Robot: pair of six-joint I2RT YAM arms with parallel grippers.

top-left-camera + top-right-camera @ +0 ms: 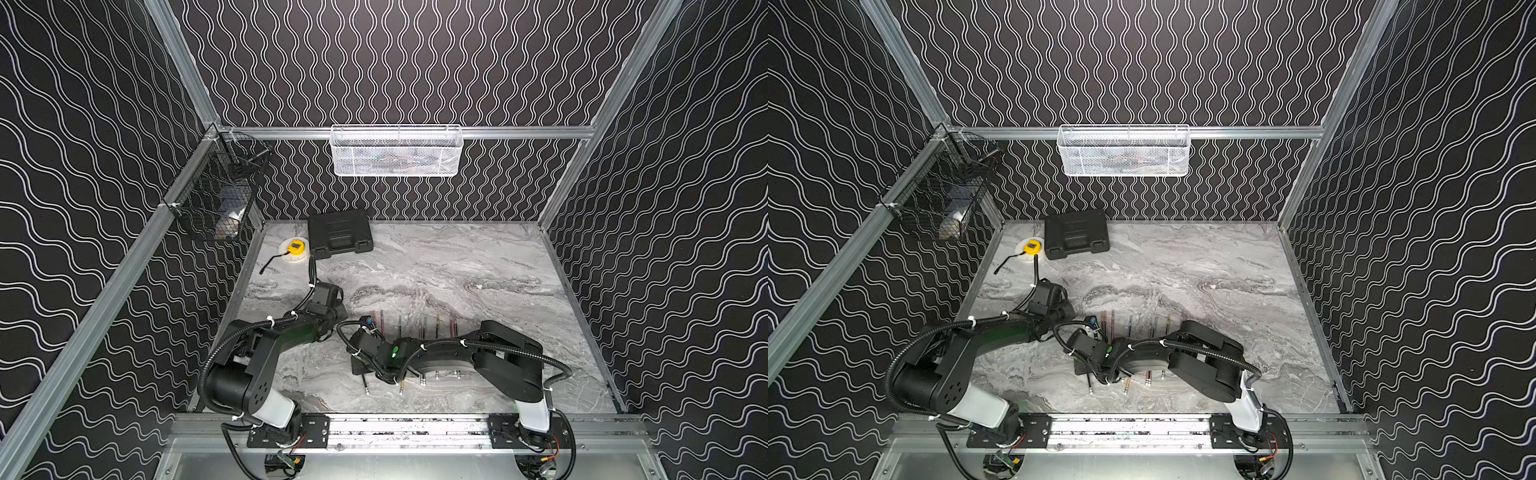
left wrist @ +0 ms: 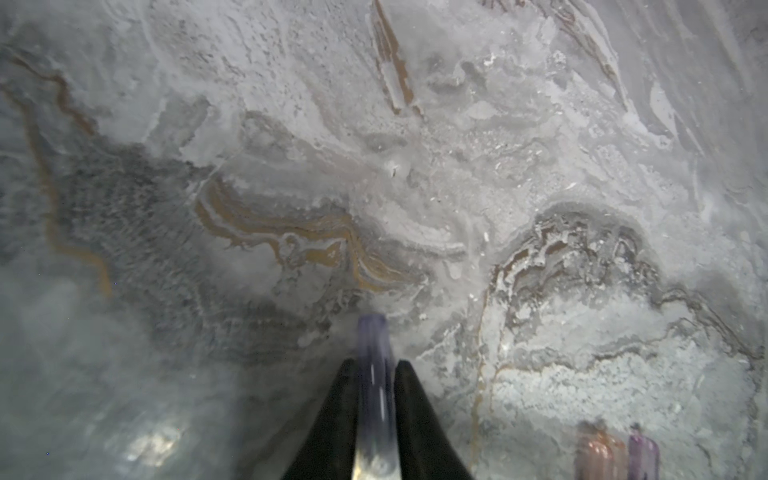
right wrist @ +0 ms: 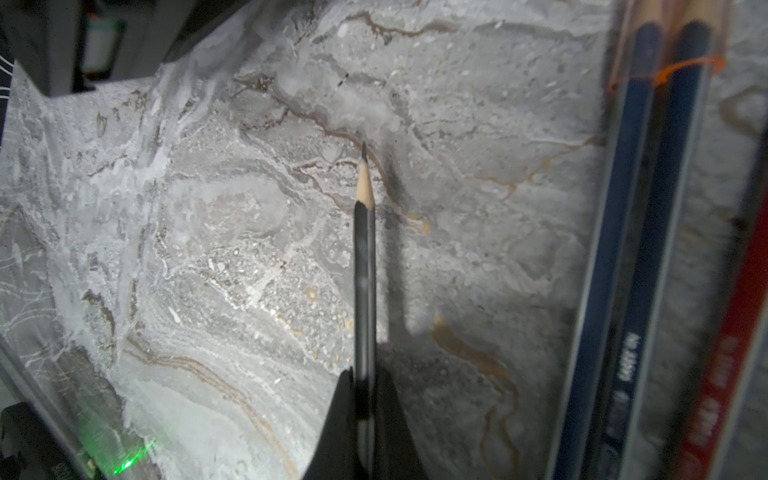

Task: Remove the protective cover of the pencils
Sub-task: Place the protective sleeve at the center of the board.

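We see the right gripper pinching a black pencil, bare tip forward, the left gripper pinching a purplish cap (blurred), other pencils lying front-to-back on the table, partly under the right arm.

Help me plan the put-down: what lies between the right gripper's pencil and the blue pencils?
The right wrist view shows only bare table and the shadow of the held pencil there.

Print on two pencils, mostly blurred
A blue pencil is showing white lettering that begins "No", with the digits after it too blurred to read; the red pencil beside it is carrying white print, also unreadable.
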